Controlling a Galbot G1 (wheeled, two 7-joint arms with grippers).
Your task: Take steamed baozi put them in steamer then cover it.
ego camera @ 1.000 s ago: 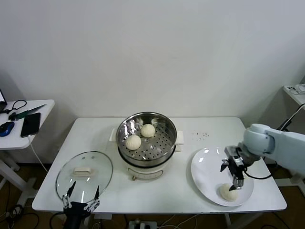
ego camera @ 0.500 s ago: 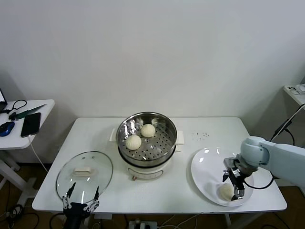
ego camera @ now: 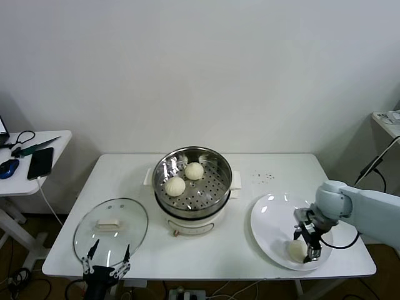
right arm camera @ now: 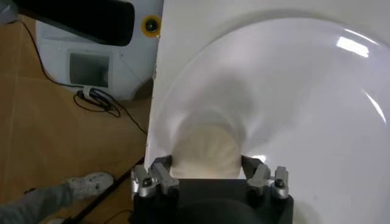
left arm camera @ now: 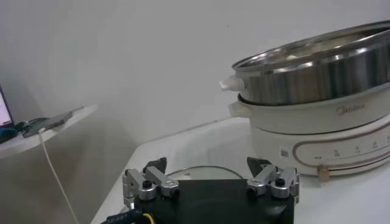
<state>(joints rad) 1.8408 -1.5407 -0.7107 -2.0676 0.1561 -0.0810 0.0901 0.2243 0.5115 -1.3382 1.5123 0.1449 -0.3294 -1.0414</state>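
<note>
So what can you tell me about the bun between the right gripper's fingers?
The bun is small, round and pale cream, smooth like soft dough with faint pleats on top. It sits with another bun on the white plate, near the edge closest to the robot. The right gripper is down around it, one finger on each side.

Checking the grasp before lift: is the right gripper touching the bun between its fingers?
Cannot tell: in the right wrist view, right gripper straddles the baozi, with contact unclear.

My right arm [ego camera: 359,206] is a smooth pale blue-grey shell with a black cable looping beside it. My fingers [right arm camera: 159,176] are silver metal blocks with dark screws and black tips, mounted on a black wrist body.
</note>
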